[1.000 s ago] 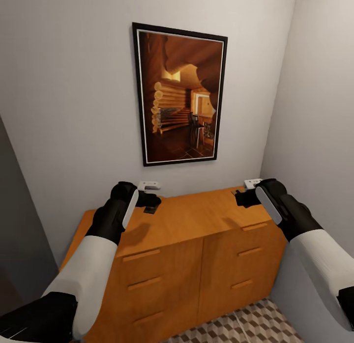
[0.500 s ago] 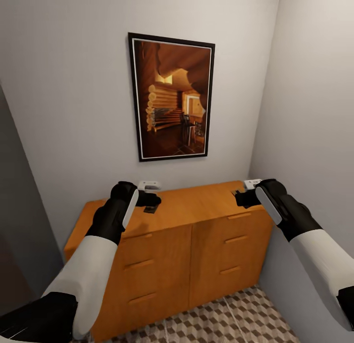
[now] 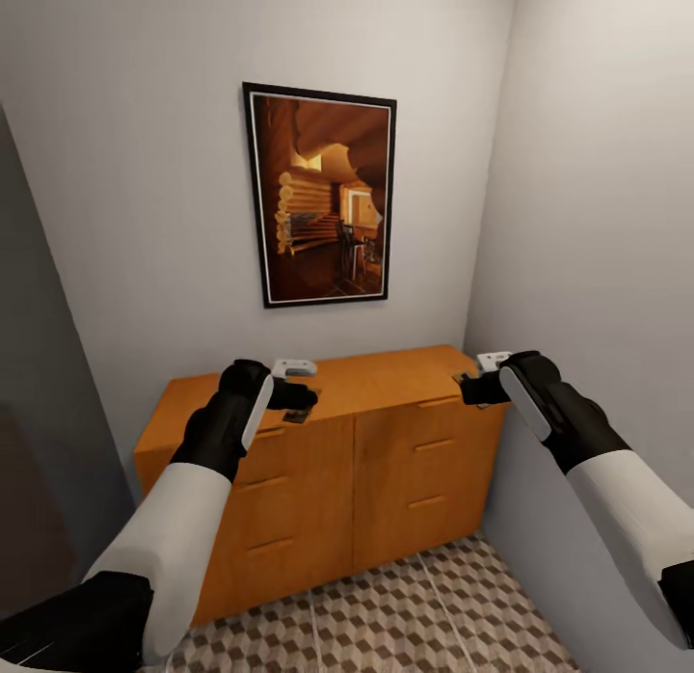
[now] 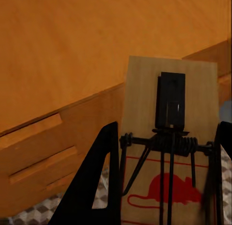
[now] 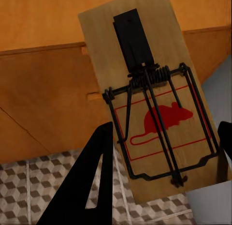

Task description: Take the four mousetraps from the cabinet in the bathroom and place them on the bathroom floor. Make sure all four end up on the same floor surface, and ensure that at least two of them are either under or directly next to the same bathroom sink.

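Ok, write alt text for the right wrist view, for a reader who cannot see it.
A pale wooden mousetrap with a black wire spring bar and a red mouse print is held between the right gripper's black fingers. Behind it is the orange-brown wooden cabinet, with the cube-patterned brown, beige and white tiled floor beside the trap.

Tight corner: cabinet ahead, walls on three sides

The orange cabinet (image 3: pixel 328 461) fills the corner ahead, its back to the wall with the framed picture (image 3: pixel 318 196) and its right end close against the right wall (image 3: pixel 598 220). A grey panel (image 3: pixel 39 364) closes off the left. Open room lies above the cabinet top and over the patterned floor (image 3: pixel 386 615) before the drawer fronts. Both grippers carry mousetraps, the left gripper (image 3: pixel 294 395) over the front edge, the right gripper (image 3: pixel 474 389) near the cabinet's right end.
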Tool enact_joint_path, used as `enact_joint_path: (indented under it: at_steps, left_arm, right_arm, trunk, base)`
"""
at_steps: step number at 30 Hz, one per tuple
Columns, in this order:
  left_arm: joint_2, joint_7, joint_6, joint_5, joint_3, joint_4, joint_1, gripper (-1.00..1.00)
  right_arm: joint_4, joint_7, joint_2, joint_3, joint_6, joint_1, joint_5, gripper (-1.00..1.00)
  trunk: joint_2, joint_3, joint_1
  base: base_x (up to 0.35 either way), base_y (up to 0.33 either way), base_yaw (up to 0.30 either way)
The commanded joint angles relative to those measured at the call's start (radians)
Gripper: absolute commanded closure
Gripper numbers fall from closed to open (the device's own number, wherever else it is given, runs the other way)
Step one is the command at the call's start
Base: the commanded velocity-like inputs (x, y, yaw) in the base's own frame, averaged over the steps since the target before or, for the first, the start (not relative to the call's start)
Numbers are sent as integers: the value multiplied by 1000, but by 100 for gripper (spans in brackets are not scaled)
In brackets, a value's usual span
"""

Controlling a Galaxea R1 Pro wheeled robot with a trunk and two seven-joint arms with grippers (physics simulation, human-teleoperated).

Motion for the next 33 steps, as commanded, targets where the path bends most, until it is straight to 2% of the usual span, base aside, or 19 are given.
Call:
enact_joint_path:
  at_steps: [1, 5, 14, 20, 23, 25, 27, 29, 30, 31, 32, 33]
  left_arm:
    - [0, -6, 3, -5, 0, -1, -1, 100]
    - [0, -6, 3, -1, 0, -6, 6, 100]
    - [3, -3, 3, -4, 0, -129, 35, 100]
    - [8, 2, 1, -6, 1, -138, 122, 100]
    - [12, 8, -1, -4, 1, -79, 155, 100]
    - [16, 9, -12, -3, 1, -29, 163, 100]
    - [18, 11, -60, -1, 2, 27, 168, 100]
    - [20, 11, -172, 1, 3, 134, 171, 100]
    - [20, 12, -202, 2, 4, 168, 171, 100]
    - [21, 12, -262, 3, 10, 242, 172, 100]
    - [21, 12, -291, 3, 16, 281, 172, 100]
    - [24, 12, -347, 4, 34, 358, 172, 100]
  right_arm:
    - [-2, -8, -1, 3, 2, -1, -10, 100]
    - [-5, -8, -1, 3, 2, -1, -9, 100]
    - [-8, -8, -1, 3, 2, 69, -9, 100]
    - [-2, -9, 1, 3, 2, 125, -7, 100]
    - [6, -11, 14, 3, -7, 197, -2, 100]
    - [19, -11, 18, 3, -52, 244, -1, 100]
    - [43, -9, 20, 3, -89, 279, -1, 100]
    - [97, -9, 22, 4, -125, 302, 0, 100]
    - [113, -8, 23, 4, -134, 305, 1, 100]
    - [149, -8, 24, 5, -153, 310, 2, 100]
    - [168, -7, 25, 5, -164, 311, 2, 100]
    - [207, -6, 27, 6, -190, 314, 3, 100]
  trunk:
    - [-1, -1, -1]
    - [-1, -1, -1]
    - [-1, -1, -1]
    - [-1, -1, -1]
    - [-1, -1, -1]
    - [-1, -1, -1]
    - [-1, -1, -1]
    - [-1, -1, -1]
    - [-1, -1, -1]
    - [-1, -1, -1]
    - [-1, -1, -1]
    - [-1, -1, -1]
  base:
    - [-300, -156, 0]
    - [-300, -156, 0]
    - [-300, -171, 0]
    - [-300, -182, 0]
    - [-300, -176, 0]
    - [-300, -170, 0]
    - [-300, -168, 0]
    - [-299, -172, 0]
    - [-297, -176, 0]
    - [-294, -178, 0]
    - [-293, -178, 0]
    - [-292, -179, 0]
